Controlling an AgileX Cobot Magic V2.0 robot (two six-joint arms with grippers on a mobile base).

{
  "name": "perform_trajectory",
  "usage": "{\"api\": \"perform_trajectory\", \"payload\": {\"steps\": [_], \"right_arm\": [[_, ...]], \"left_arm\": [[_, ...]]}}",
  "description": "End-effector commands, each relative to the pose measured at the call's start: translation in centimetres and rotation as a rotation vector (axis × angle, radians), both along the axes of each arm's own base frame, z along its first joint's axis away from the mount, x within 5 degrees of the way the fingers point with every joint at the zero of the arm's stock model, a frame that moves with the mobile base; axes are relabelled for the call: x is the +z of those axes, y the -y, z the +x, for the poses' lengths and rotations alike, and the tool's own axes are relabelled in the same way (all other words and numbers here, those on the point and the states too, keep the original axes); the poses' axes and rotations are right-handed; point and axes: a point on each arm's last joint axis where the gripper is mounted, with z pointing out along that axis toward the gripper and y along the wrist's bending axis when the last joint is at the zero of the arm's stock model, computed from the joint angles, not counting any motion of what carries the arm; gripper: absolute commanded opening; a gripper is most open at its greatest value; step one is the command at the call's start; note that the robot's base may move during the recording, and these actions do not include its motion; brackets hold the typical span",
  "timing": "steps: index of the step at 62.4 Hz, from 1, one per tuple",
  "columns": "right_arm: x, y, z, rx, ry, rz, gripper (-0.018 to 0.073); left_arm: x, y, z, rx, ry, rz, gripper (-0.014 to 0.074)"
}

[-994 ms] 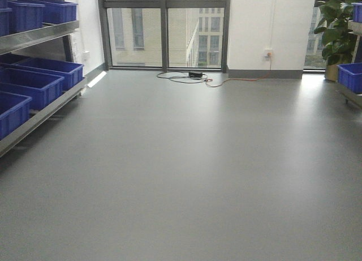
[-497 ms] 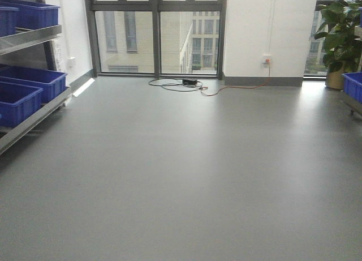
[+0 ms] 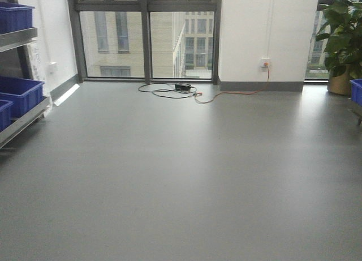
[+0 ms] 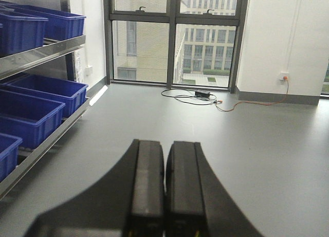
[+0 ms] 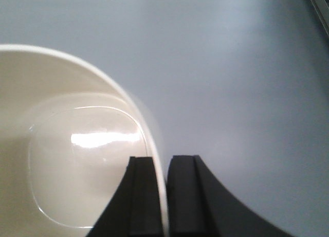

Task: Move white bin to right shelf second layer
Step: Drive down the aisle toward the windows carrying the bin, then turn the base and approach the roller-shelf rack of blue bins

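Bin [image 5: 67, 144] wall in right gripper [image 5: 163, 167], floor [image 5: 231, 67] beneath

The white bin [image 5: 77, 160] is smooth cream plastic, glossy enough inside to throw back a bright streak of light. The right gripper [image 5: 162, 165] and the left gripper [image 4: 164, 149] have matt black fingers with shallow lengthwise ridges. The floor [image 3: 181, 176] is smooth and grey with a soft sheen. The crates [image 4: 36, 116] are blue plastic, slightly shiny. The rack [image 4: 49, 53] carrying them is bright steel. The wall [image 3: 243, 29] is matt white.
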Motion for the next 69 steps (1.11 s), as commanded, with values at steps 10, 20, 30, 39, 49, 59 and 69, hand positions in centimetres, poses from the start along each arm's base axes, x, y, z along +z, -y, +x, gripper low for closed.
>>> {"api": "perform_trajectory", "payload": {"steps": [10, 20, 30, 39, 49, 59, 69], "right_arm": [[1.67, 0.09, 0.35, -0.006, 0.117, -0.008, 0.0057], [1.67, 0.09, 0.35, -0.006, 0.117, -0.008, 0.0057], [1.67, 0.09, 0.35, -0.006, 0.117, -0.008, 0.0057], [1.67, 0.09, 0.35, -0.006, 0.117, -0.008, 0.0057], [1.67, 0.09, 0.35, -0.006, 0.117, -0.008, 0.0057], [1.67, 0.09, 0.35, -0.006, 0.117, -0.008, 0.0057], [1.67, 0.09, 0.35, -0.006, 0.117, -0.008, 0.0057]], "left_arm": [[-0.08, -0.07, -0.06, 0.007, 0.072, -0.011, 0.0085], [-0.08, -0.07, -0.06, 0.007, 0.072, -0.011, 0.0085], [-0.08, -0.07, -0.06, 0.007, 0.072, -0.011, 0.0085], [-0.08, -0.07, -0.06, 0.007, 0.072, -0.011, 0.0085], [-0.08, -0.07, -0.06, 0.007, 0.072, -0.011, 0.0085], [-0.08, -0.07, -0.06, 0.007, 0.072, -0.011, 0.0085], [-0.08, -0.07, -0.06, 0.007, 0.072, -0.011, 0.0085]]}}
